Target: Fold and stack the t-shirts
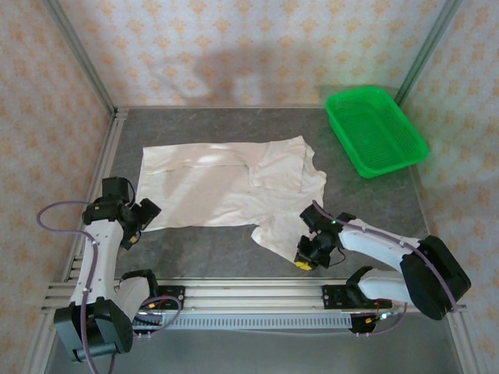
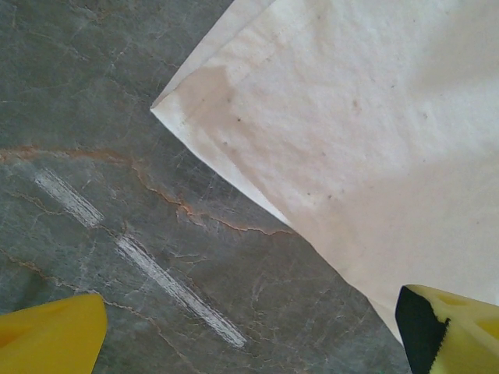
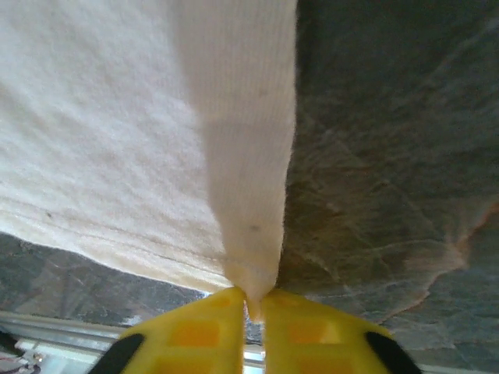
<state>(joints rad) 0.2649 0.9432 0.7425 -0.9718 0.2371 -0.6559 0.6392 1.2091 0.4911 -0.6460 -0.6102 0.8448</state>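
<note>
White t-shirt (image 1: 226, 183) lies spread across the middle of the grey bench (image 1: 374, 202), mostly flat, with one layer folded over along its far side and some wrinkles toward its right end. Its left end finishes in a straight edge close to the left arm. A smaller flap of cloth trails from the right end toward the near edge of the bench.

The right fingers (image 1: 302, 265) sit at the tip of that flap, low over the bench near the front rail. In the right wrist view the two yellow right fingers (image 3: 210, 331) are pressed together on a narrow ridge of the t-shirt (image 3: 117, 132). The pinched cloth rises from between the tips and widens into the sheet, with the veined bench (image 3: 390, 156) to its right.

The left fingers (image 1: 146, 210) hover just beside the near left corner of the t-shirt. In the left wrist view the left fingers (image 2: 47, 339) are spread wide apart and grip nothing. One yellow tip is over bare bench (image 2: 117, 156), which carries pale scuff streaks. The other tip, with a black pad, is at the cloth's edge. The doubled corner of the t-shirt (image 2: 351, 132) points toward the upper left of that view and lies flat.

A green basket (image 1: 374, 128) stands at the far right corner of the bench, well apart from the t-shirt.
</note>
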